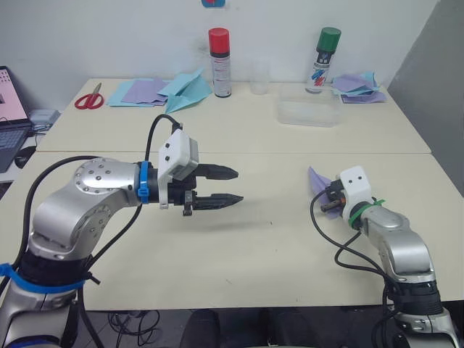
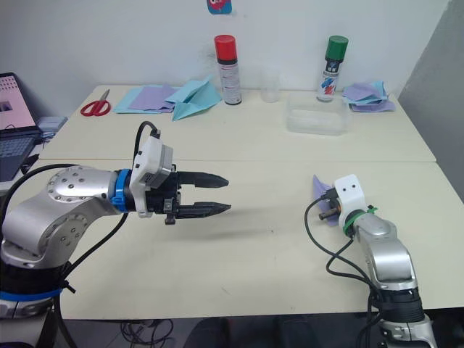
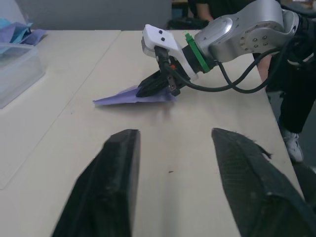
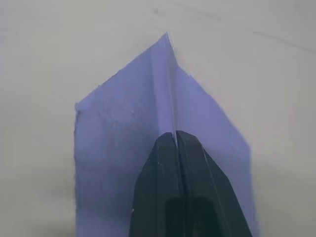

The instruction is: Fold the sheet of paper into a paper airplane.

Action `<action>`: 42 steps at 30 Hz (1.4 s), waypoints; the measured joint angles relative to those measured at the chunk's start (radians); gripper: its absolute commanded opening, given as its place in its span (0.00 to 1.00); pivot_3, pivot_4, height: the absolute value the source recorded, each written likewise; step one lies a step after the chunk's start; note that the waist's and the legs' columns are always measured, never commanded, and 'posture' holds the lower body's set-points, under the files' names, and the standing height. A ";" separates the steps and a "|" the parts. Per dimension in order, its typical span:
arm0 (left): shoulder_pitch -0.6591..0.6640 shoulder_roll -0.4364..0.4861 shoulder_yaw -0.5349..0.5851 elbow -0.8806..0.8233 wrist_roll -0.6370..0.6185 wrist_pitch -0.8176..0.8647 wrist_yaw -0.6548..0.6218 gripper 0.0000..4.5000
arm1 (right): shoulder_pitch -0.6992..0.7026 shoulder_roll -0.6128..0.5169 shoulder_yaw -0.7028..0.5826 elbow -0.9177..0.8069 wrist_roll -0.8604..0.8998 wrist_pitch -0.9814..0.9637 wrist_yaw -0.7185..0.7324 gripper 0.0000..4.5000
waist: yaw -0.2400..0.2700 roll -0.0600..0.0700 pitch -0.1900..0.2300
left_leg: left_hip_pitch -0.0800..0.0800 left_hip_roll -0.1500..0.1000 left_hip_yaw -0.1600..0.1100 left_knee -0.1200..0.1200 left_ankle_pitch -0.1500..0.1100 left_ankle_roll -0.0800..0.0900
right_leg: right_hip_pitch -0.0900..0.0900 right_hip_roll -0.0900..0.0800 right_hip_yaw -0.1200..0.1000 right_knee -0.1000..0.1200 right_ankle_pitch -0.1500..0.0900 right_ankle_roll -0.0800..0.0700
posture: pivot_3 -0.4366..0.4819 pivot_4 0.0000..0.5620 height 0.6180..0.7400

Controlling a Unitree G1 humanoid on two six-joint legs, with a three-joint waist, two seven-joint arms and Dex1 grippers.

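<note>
Grippers described from the robot's left to its right, as seen from the head views. Left gripper (image 1: pixel 219 188): fingers spread, holding nothing, hovering above bare table (image 1: pixel 239 254) near centre and pointing toward 3 o'clock. Judged as standing by, clear of the fold, ready to press or steady when needed. Right gripper (image 3: pixel 154 85): fingers pressed together on the centre crease of the paper airplane (image 4: pixel 148 113), pinching the ridge from the tail end. Dart resting on the table at about 4 o'clock from centre, nose pointing away from the right arm. Grip along the crease judged to keep the two wings closed and the fold sharp.

Surroundings, far edge of table, 10 o'clock through 2 o'clock:
- red scissors (image 1: pixel 89 97)
- pile of purple and blue sheets (image 1: pixel 138 92), with a light-blue paper airplane (image 1: pixel 187 90) on it
- red-capped spray can (image 1: pixel 220 62)
- clear cup (image 1: pixel 259 77)
- clear plastic box (image 1: pixel 308 112)
- green-capped spray can (image 1: pixel 322 59)
- further loose sheets (image 1: pixel 359 87)

All well apart from both grippers. No obstruction between the grippers. Laptop (image 1: pixel 9 123) at 9 o'clock, off the work table.
</note>
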 measured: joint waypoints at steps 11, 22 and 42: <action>0.006 0.003 0.006 0.075 0.071 -0.046 -0.045 1.00 | -0.067 0.025 -0.005 0.084 0.054 -0.018 -0.013 0.54 | 0.003 0.000 0.000 | -0.001 0.000 0.001 0.000 0.000 0.000 | 0.000 0.000 0.002 -0.001 0.000 0.000 | 0.48 0.27 1.00; 0.279 0.072 0.181 0.123 0.109 -0.066 -0.003 1.00 | 0.017 -0.338 -0.166 -0.213 0.289 0.063 0.329 0.99 | 0.005 0.002 0.001 | -0.001 0.001 0.000 0.000 0.000 0.000 | 0.000 -0.001 0.000 -0.001 0.000 0.000 | 0.48 0.27 1.00; 0.456 0.145 0.480 0.280 0.190 -0.128 0.104 1.00 | 0.210 -0.612 -0.394 0.020 0.454 -0.236 0.769 0.99 | 0.005 0.001 0.002 | 0.001 0.001 0.002 0.001 0.000 0.000 | 0.001 -0.010 0.001 0.000 0.000 -0.001 | 0.48 0.27 1.00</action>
